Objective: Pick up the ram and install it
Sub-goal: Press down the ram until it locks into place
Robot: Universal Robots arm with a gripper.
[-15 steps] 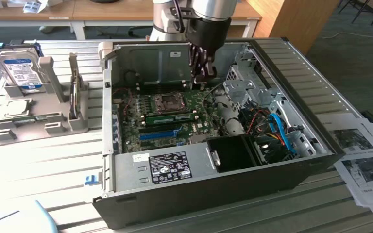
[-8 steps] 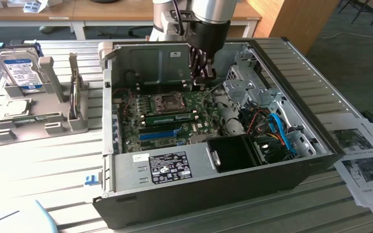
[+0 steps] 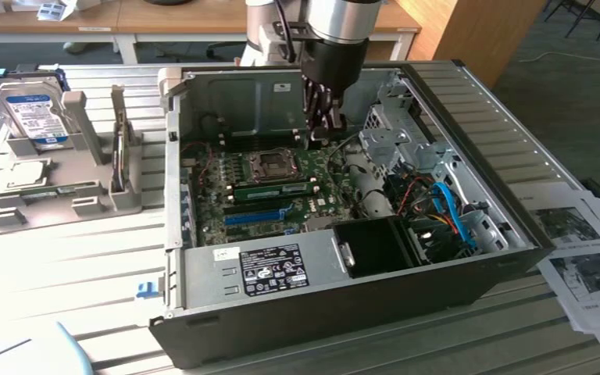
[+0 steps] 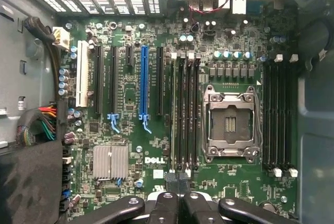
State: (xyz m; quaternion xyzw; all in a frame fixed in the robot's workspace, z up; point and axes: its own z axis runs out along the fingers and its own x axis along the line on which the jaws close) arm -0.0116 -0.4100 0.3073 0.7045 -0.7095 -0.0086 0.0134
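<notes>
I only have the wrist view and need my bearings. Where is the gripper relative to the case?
Observer: The gripper hangs inside the open computer case, above the motherboard.
Operator: Is the ram visible from outside?
Observer: A green ram stick sits along a slot beside the CPU socket, apart from the gripper.
Operator: Anything outside the case?
Observer: A hard drive stands in a grey holder on the exterior view's left.
</notes>
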